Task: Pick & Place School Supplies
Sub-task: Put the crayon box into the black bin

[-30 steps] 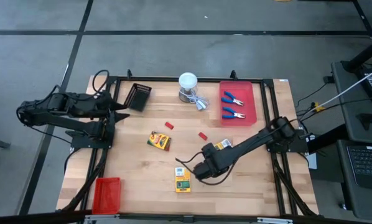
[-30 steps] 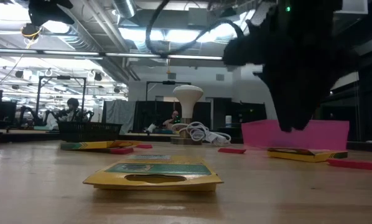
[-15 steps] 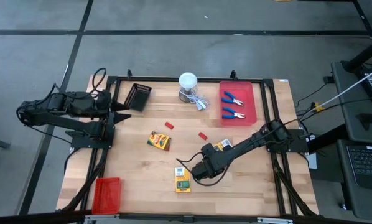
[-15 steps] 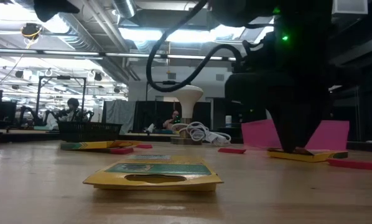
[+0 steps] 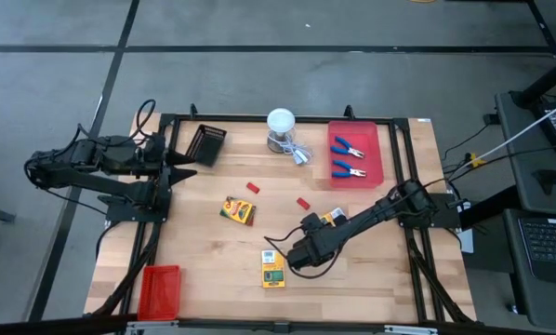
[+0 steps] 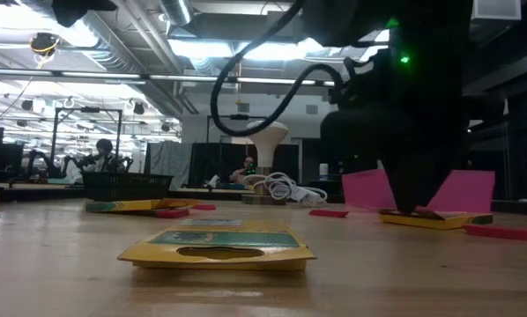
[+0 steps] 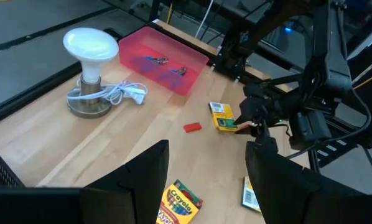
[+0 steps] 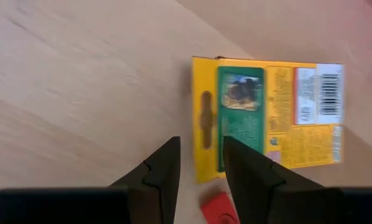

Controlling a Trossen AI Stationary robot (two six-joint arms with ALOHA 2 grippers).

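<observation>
Wooden table (image 5: 204, 261) lies bare around crayon box (image 5: 273, 269).

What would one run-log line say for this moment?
right end effector: low beside crayon box, red block close by | left end effector: open, at table left edge

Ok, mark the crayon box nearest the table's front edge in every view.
High view: crayon box near the front edge, about mid-table.
Low view: the nearest thing, lying flat at centre-left.
Left wrist view: only a sliver, beside the dark finger.
Right wrist view: large, filling the middle.
Landmark: the white lamp, far behind the box in all but the right wrist view.
</observation>
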